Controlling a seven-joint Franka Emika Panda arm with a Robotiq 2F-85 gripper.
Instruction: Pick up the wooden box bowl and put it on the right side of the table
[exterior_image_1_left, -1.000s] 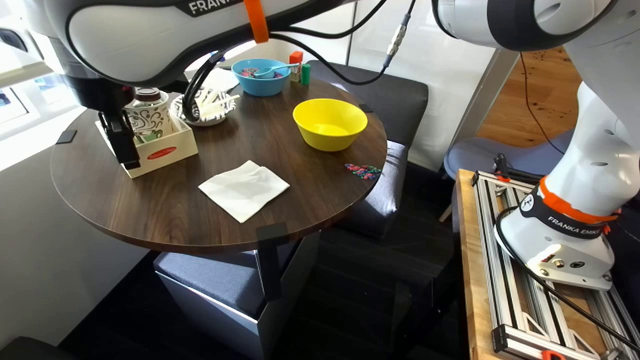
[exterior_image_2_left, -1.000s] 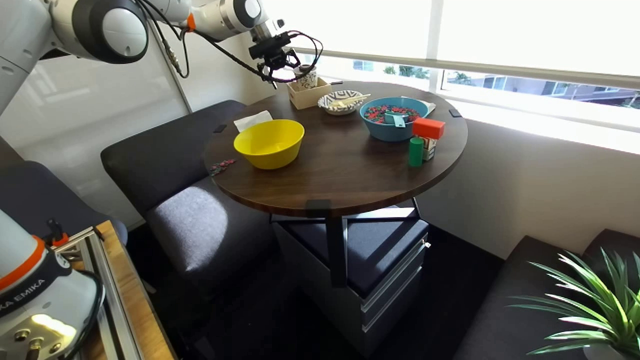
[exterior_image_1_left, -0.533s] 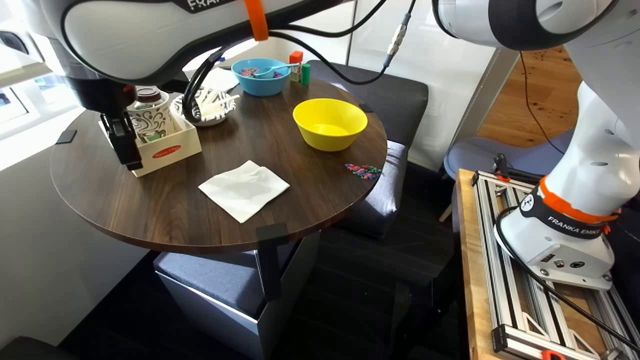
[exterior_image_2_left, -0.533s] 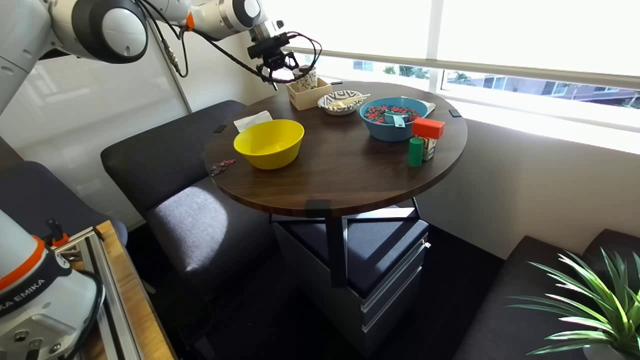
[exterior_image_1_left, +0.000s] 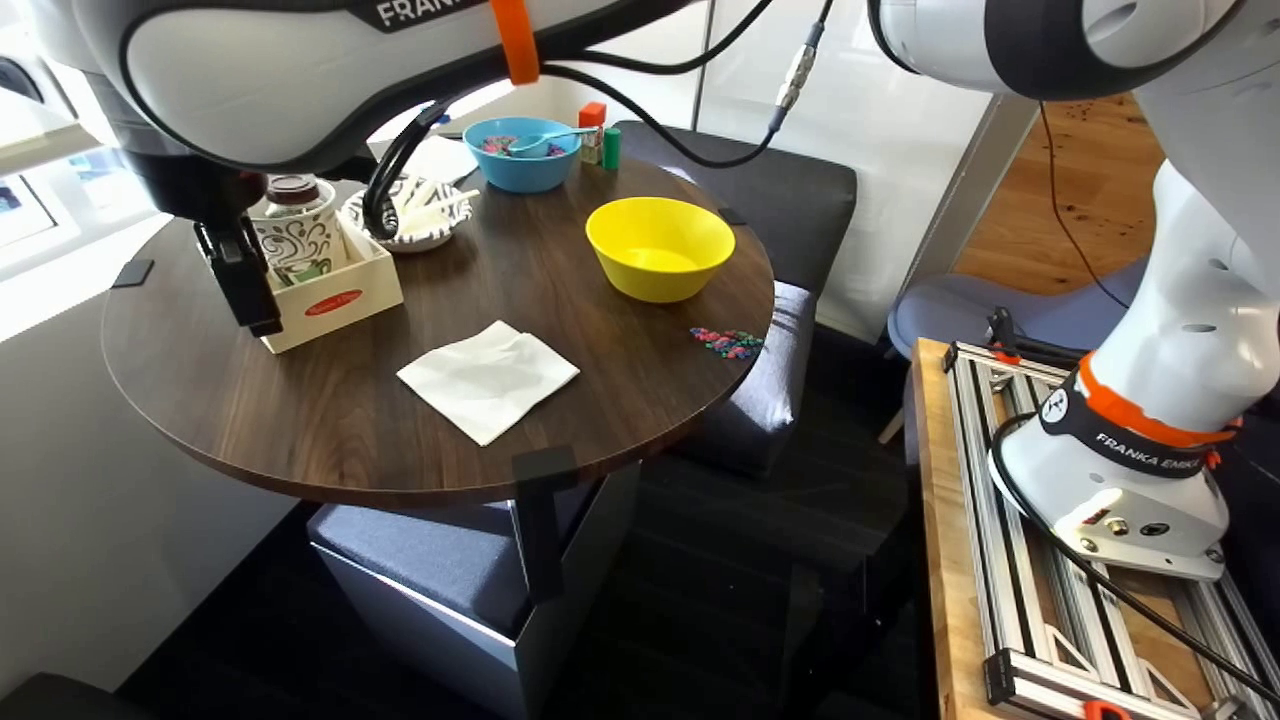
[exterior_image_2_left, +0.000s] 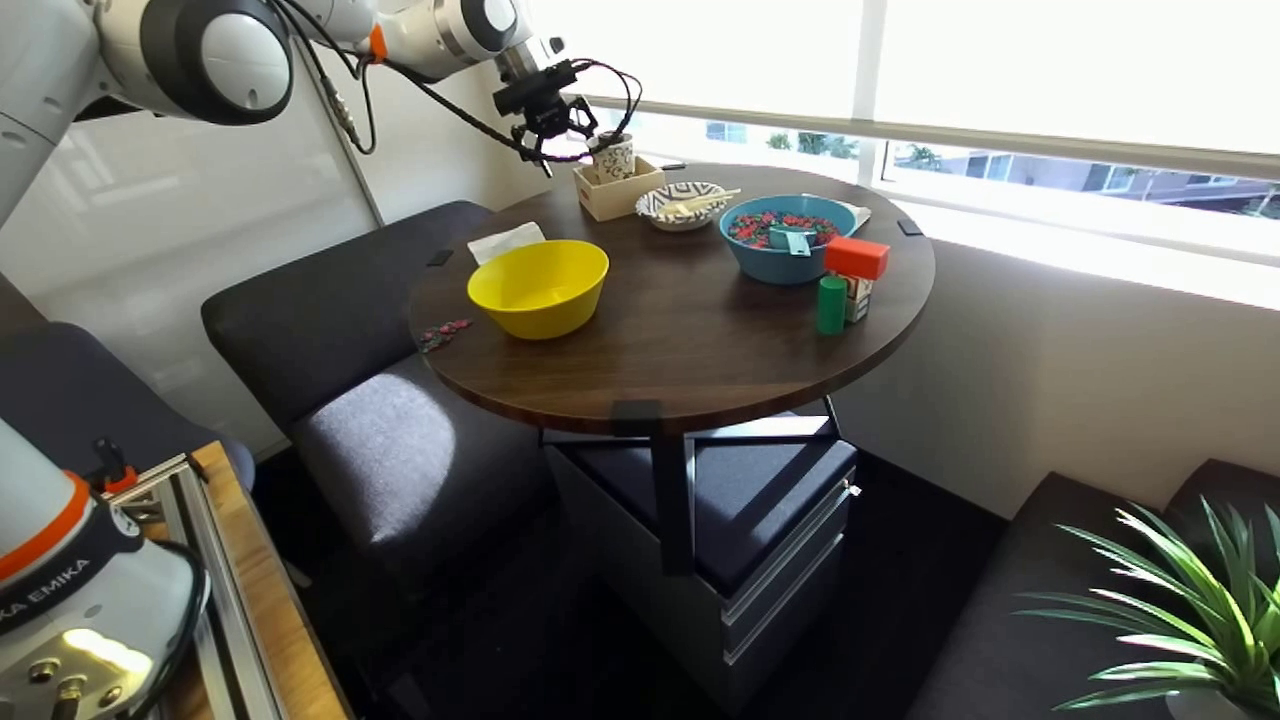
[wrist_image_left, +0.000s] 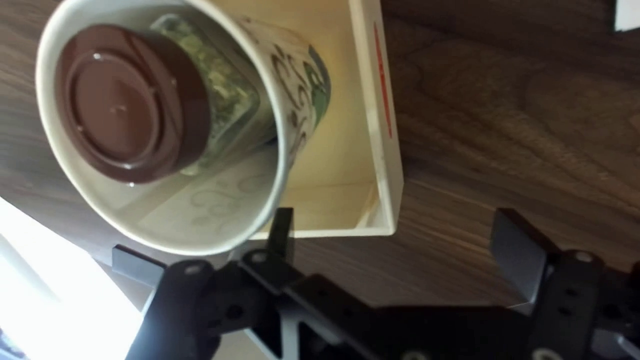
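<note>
We found the gripper (wrist_image_left: 398, 240) spread wide in the wrist view; at its ten o'clock stood the cup (wrist_image_left: 230, 195), inside the box (wrist_image_left: 334, 155). Whether it touched either we could not tell. In an exterior view the box stood on the table (exterior_image_2_left: 690, 350) at eleven o'clock, the yellow bowl (exterior_image_2_left: 538, 300) at nine.

Wrist view: close, aimed steeply down; my hand (wrist_image_left: 397, 237) at lower edge, wooden box (wrist_image_left: 382, 155) upper centre.
In an exterior view: raised, tilted down; robot base (exterior_image_1_left: 1120, 490) at right, arm (exterior_image_1_left: 280, 80) close across the top, table (exterior_image_1_left: 630, 385) left of centre.
In an exterior view: raised, tilted down; robot base lower left, window (exterior_image_2_left: 1130, 180) upper right, hand distant.
In both exterior views, set at different sides, I have most of the table and the yellow bowl (exterior_image_2_left: 545, 305); wooden box in all three.
</note>
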